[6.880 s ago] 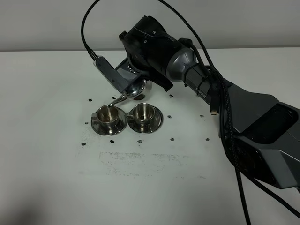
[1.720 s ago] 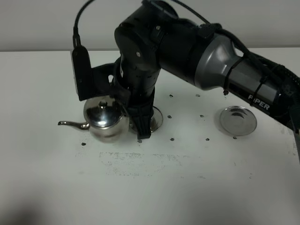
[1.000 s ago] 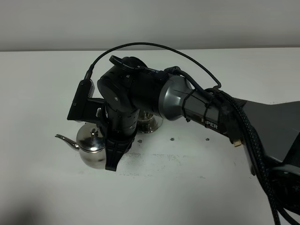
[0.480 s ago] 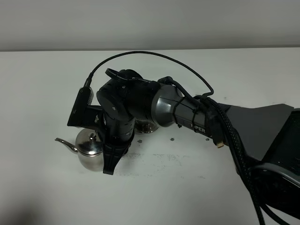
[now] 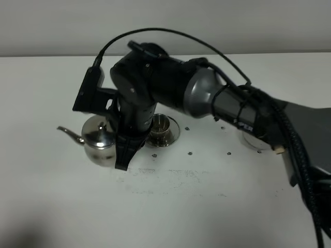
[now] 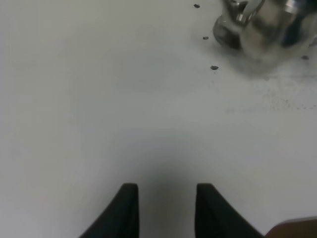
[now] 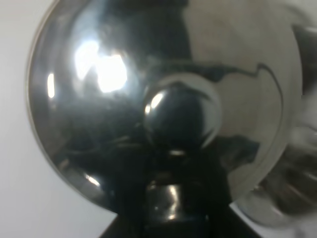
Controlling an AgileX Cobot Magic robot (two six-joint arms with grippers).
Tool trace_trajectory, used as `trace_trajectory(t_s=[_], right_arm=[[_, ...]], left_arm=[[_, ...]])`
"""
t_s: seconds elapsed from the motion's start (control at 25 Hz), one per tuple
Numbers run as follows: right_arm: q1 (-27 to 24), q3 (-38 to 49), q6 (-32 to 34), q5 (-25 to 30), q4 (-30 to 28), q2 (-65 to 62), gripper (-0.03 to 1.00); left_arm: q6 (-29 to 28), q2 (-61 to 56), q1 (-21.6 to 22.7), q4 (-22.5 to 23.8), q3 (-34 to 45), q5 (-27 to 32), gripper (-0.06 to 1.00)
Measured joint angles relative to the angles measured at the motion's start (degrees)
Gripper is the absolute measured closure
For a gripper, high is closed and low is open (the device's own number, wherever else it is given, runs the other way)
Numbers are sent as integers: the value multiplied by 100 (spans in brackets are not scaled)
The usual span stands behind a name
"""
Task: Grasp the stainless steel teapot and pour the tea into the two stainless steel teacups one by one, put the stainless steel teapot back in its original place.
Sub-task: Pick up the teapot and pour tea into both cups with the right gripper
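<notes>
Teapot (image 5: 98,146) lidded, upright; teacup (image 5: 160,126) contents unclear.

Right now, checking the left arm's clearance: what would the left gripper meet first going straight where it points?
The left gripper would probably meet only bare table; nothing lies ahead of its jaws. The blurred steelware sits off to one side, though depth is unclear.

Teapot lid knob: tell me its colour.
Shiny silver steel with dark reflections; the teapot knob shows best in the right wrist view.

The right arm (image 5: 207,98), teapot (image 5: 95,147) and teacup (image 5: 161,127) block the middle; near table (image 5: 62,206) is open.
</notes>
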Motion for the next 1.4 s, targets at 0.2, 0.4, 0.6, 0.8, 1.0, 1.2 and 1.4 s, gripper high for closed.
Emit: trace_trajectory(t_s=[0.2, 0.4, 0.6, 0.8, 1.0, 1.2, 1.4], right_arm=[[-665, -2, -143, 396, -453, -338, 76], [-1279, -2, -1188, 571, -833, -486, 76], [-1583, -2, -3041, 536, -838, -492, 76], [-1680, -2, -4280, 521, -1063, -424, 76], [-1700, -2, -4546, 218, -1309, -140, 76], [-1661, -2, -4594, -224, -1543, 43, 76], [-1636, -2, -4699, -306, -1760, 215, 76]], left_arm=[[-6, 0, 0, 0, 0, 0, 66], [-6, 0, 0, 0, 0, 0, 66], [-6, 0, 0, 0, 0, 0, 66], [-6, 0, 0, 0, 0, 0, 66], [-6, 0, 0, 0, 0, 0, 66], [-6, 0, 0, 0, 0, 0, 66], [-6, 0, 0, 0, 0, 0, 66]])
